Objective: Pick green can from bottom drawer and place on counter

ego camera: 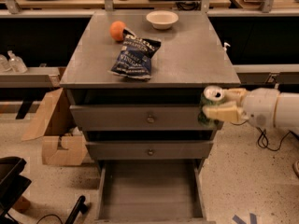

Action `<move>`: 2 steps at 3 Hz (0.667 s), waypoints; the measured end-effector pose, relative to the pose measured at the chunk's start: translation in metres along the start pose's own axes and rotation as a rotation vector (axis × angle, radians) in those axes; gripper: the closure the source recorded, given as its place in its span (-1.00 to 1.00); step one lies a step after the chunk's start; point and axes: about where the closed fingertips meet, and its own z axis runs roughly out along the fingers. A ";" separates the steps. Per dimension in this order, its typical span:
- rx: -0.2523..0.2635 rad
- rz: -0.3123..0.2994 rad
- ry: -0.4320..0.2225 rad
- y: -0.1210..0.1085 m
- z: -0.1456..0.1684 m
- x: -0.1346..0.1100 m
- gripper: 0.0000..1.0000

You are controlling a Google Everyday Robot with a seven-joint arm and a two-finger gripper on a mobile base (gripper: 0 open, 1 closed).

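My gripper (216, 106) comes in from the right and is shut on the green can (208, 110), whose silver top faces up. It holds the can upright in the air at the cabinet's front right corner, level with the top drawer front and just below the counter (196, 55). The bottom drawer (149, 185) is pulled open below, and its grey floor is bare.
On the counter lie a dark blue chip bag (134, 57), an orange (117, 31) and a white bowl (162, 19). Two shut drawer fronts with knobs (150, 119) sit above the open drawer. A cardboard box (58, 139) stands at the left on the floor.
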 end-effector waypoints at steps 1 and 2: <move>0.077 0.023 -0.010 -0.039 -0.008 -0.059 1.00; 0.117 0.071 -0.035 -0.089 0.004 -0.093 1.00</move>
